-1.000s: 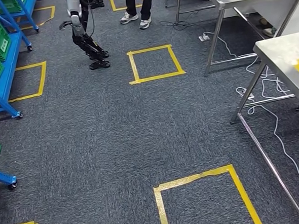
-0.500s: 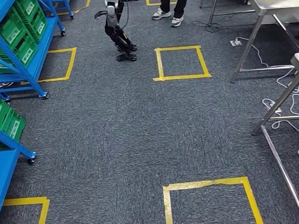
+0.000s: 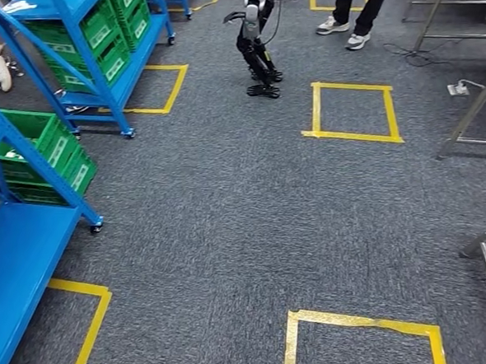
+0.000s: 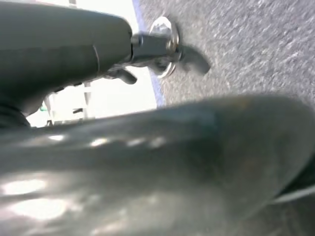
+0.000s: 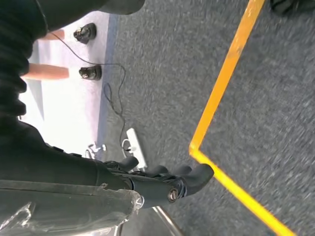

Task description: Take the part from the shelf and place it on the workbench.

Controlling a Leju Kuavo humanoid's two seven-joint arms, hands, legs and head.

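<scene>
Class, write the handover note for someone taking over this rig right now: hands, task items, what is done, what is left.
Right hand: open, holding nothing, above the carpet.
Left hand: blurred, state unclear.
Blue shelf with green bins is ahead on the left; metal workbench legs are at right.
Done: no part picked.
Left: reach shelf, take part, place it on workbench.

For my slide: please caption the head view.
Blue metal shelves holding green plastic bins beside grey carpet marked with yellow tape squares.

View swung left, blue shelves (image 3: 100,71) now closer, workbench legs still at right edge
</scene>
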